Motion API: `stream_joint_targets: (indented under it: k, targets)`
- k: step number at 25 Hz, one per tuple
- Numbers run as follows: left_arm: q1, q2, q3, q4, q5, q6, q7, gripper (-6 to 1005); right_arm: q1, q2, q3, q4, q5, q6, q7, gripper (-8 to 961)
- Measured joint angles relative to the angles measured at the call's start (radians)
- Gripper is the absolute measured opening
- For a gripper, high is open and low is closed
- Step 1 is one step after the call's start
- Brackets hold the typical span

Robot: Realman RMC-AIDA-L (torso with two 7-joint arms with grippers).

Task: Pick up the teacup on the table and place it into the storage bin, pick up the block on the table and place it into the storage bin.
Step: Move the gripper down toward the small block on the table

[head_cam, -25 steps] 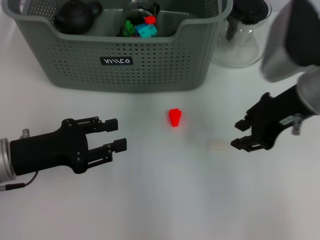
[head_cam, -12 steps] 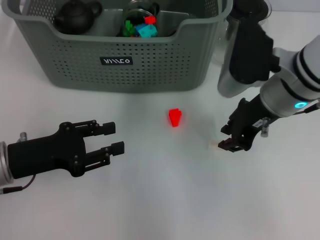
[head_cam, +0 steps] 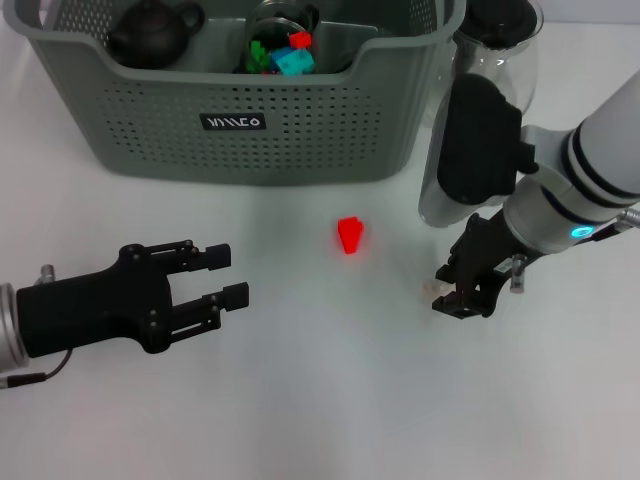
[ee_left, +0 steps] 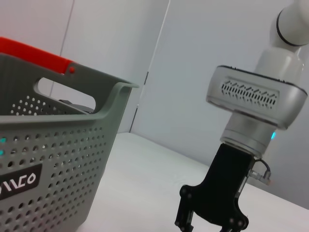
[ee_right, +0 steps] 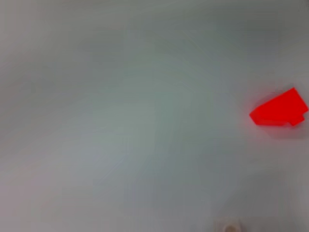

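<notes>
Head view: right gripper (head_cam: 452,295), jaws apart, over pale block (head_cam: 432,288); left gripper (head_cam: 228,274) agape; red block (head_cam: 350,235) between.

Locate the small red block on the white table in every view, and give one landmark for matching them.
Head view: small red block at centre, before the grey-green perforated storage bin.
Left wrist view: not in it.
Right wrist view: at the right edge.
Shared landmark: the right hand, also seen from the left wrist.

White table (head_cam: 320,420); pale panelled wall (ee_left: 193,72) behind.
</notes>
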Motion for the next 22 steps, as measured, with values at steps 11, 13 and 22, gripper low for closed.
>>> stream_joint_targets:
  k: [11,13,22]
  targets:
    - [0.001,-0.001,0.000,-0.002,0.000,-0.002,0.000,539,-0.002,0.000,-0.009,0.011,-0.002,0.019,0.001,366]
    - [0.001,0.000,0.000,-0.002,0.000,-0.002,0.000,539,-0.003,0.000,-0.009,0.011,-0.002,0.019,0.003,366]
    - [0.001,-0.001,0.000,-0.002,0.000,-0.005,0.000,539,-0.004,0.001,-0.010,0.021,0.010,0.020,0.011,366]
